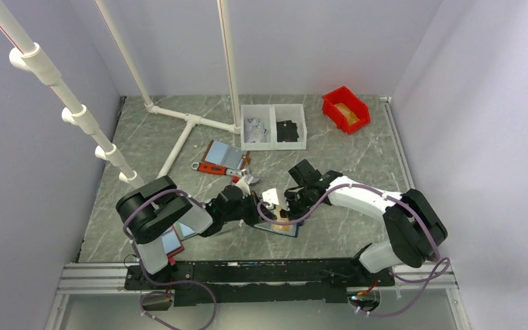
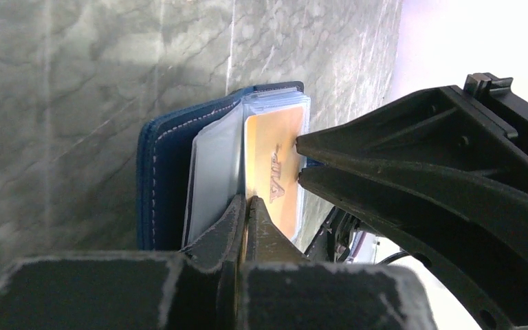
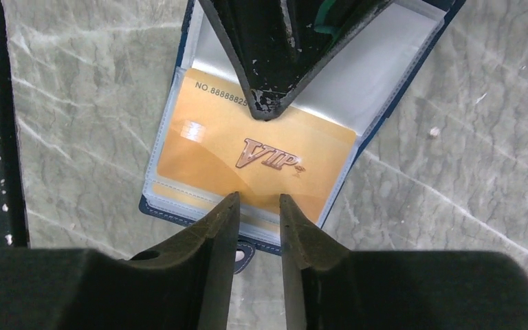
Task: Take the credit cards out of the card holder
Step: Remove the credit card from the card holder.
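The card holder (image 3: 364, 82) is laid open on the counter (image 3: 454, 172), between the two arms and near the counter's front edge. A gold card (image 3: 247, 161) is seated in the uppermost of its clear sleeves (image 3: 210, 65).

From the right wrist the card's face is read in full: "NO.88888825" is printed along one edge, "VIP" is set in dark lettering at the middle, and a bright glare patch is caught near one end. A navy rim is seen round the sleeves, and a small strap tab (image 3: 245, 251) is shown at the near edge.

The left gripper (image 3: 267, 110) is seen there as a single dark wedge, its tip set on the card's far edge. The right gripper (image 3: 256, 203) is held narrowly parted, with its tips over the card's near edge.

From the left wrist the holder's navy cover (image 2: 161, 179) with pale stitching is shown instead, and the sleeves are seen fanned up from it. The left fingers (image 2: 230, 220) are pressed together there with only a thin sliver between them; whether a sleeve is pinched cannot be told.

Only from above is the surrounding counter taken in. A red-edged holder (image 1: 220, 157) is laid well behind, a white two-compartment bin (image 1: 273, 126) is set beyond it, a red bin (image 1: 346, 108) is placed at the far right, and white pipes (image 1: 179, 141) are run across the far left.
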`<control>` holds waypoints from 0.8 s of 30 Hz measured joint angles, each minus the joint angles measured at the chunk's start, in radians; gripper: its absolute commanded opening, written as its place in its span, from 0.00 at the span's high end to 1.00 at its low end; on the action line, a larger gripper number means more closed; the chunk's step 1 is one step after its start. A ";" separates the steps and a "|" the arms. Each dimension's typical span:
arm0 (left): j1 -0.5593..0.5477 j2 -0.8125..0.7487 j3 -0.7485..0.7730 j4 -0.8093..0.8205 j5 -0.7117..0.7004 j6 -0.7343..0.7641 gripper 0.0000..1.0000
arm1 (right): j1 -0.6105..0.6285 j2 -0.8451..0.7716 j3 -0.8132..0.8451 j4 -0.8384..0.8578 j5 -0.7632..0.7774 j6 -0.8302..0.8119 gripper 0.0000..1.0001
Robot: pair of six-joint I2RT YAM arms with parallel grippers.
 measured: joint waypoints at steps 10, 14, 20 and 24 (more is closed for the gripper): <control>0.043 -0.150 -0.059 -0.117 0.003 0.060 1.00 | 0.002 0.023 0.000 0.064 -0.039 0.006 0.65; 0.064 -0.212 -0.067 -0.177 0.006 0.090 1.00 | 0.001 0.024 0.002 0.064 -0.040 0.010 0.62; 0.090 -0.259 -0.088 -0.213 0.018 0.116 1.00 | -0.002 0.026 0.004 0.068 -0.039 0.013 0.60; 0.100 -0.312 -0.093 -0.257 0.019 0.143 1.00 | -0.005 0.030 0.010 0.063 -0.044 0.014 0.59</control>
